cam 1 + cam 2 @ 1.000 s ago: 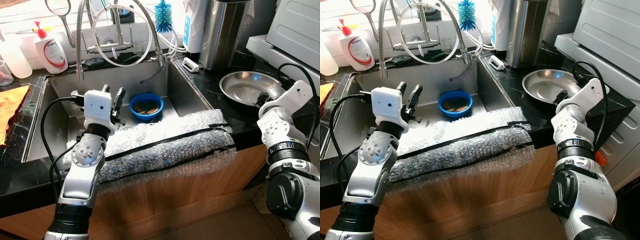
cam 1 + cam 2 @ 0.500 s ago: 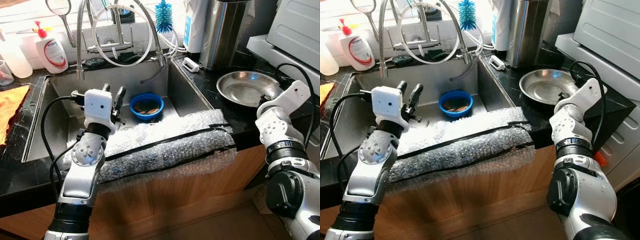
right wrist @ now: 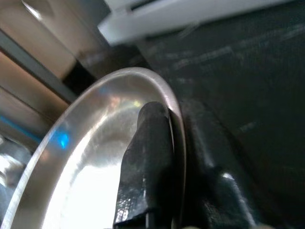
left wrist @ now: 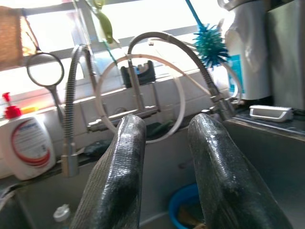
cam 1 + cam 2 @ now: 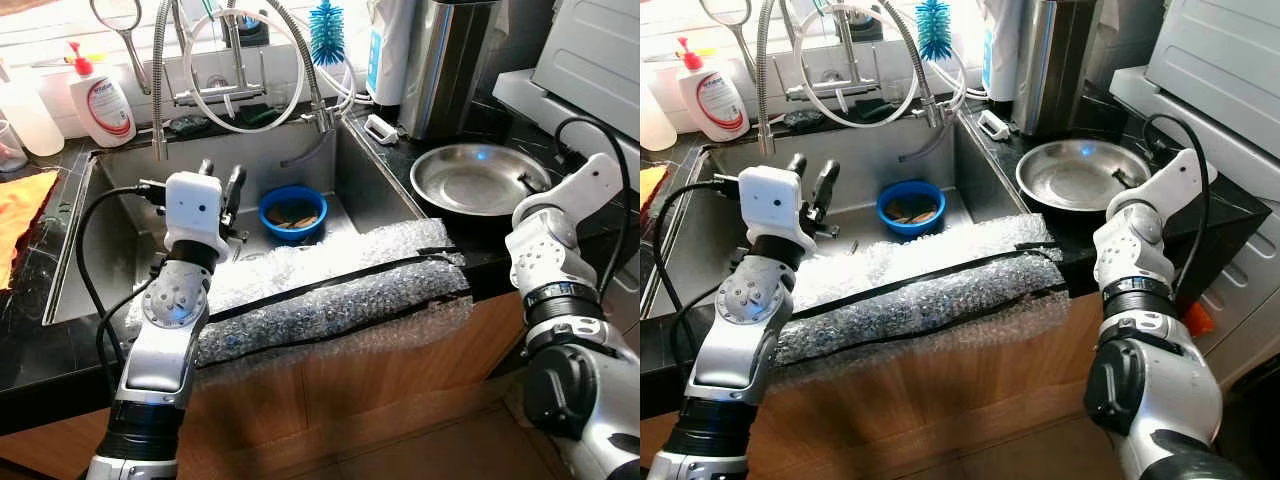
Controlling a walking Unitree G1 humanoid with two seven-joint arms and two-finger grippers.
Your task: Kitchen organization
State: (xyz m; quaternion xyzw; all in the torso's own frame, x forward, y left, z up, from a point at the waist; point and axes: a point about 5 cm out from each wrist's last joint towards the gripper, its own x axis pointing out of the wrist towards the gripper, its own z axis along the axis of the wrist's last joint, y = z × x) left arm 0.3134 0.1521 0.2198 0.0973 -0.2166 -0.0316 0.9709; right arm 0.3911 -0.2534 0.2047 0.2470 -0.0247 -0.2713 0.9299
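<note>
right gripper (image 3: 174,157): my jaws clamped on steel bowl (image 5: 470,185) rim, mid-right, to drag it | left gripper (image 4: 164,167): jaws apart, empty, hovering above sink (image 5: 120,180)

Contents of the blue bowl (image 5: 292,212) too small to identify; orange cloth (image 5: 20,215) cut off.

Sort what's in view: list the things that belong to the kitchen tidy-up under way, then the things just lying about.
In the job:
- steel bowl, its rim clamped in the right gripper
- blue bowl in the sink
- left gripper, jaws apart above the sink

Lying about:
- bubble wrap over the counter edge
- soap bottle
- blue bottle brush
- orange cloth
</note>
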